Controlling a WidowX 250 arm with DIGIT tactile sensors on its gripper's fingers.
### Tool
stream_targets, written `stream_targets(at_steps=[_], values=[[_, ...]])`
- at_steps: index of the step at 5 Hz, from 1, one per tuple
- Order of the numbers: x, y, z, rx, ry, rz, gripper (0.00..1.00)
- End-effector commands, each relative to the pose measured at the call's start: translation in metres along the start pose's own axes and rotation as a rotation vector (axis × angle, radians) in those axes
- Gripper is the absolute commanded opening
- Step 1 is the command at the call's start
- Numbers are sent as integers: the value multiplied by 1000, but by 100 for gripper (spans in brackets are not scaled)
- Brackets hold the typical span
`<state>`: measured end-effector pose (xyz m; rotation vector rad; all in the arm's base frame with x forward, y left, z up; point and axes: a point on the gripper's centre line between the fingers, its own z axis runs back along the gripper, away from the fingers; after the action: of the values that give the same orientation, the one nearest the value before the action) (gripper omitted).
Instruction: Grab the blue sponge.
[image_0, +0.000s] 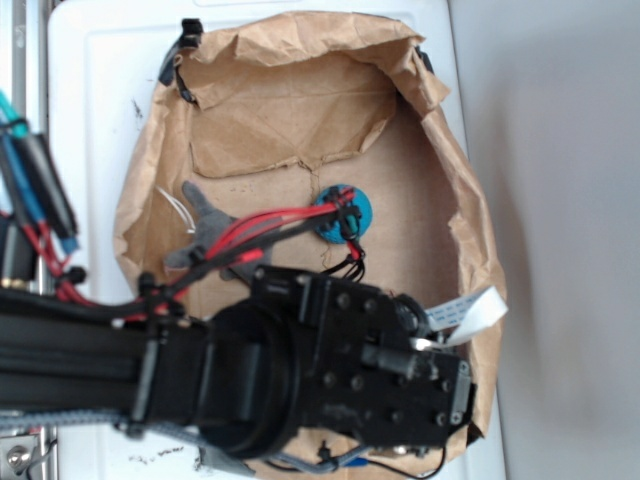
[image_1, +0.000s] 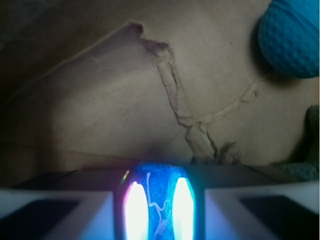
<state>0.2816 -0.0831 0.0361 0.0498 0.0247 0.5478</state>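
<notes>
Between the gripper (image_1: 159, 210) fingers in wrist view sits the blue sponge (image_1: 159, 192), pinched. Teal ball (image_1: 292, 37) lies well apart, up-right of gripper. Sponge prob. light, soft, compressible; grip across thin faces, w/ moderate squeeze.

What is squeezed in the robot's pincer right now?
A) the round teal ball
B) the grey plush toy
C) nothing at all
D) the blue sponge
D: in the wrist view the blue sponge sits between the pincer's two fingers, while the teal ball lies apart on the brown paper.
</notes>
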Motion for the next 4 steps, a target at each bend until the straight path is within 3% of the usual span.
stream_targets(at_steps=[1, 3, 4], values=[[25, 48, 78, -135, -4, 168, 0], [18, 90, 127, -199, -26, 163, 0], [17, 85, 116, -158, -6, 147, 100]])
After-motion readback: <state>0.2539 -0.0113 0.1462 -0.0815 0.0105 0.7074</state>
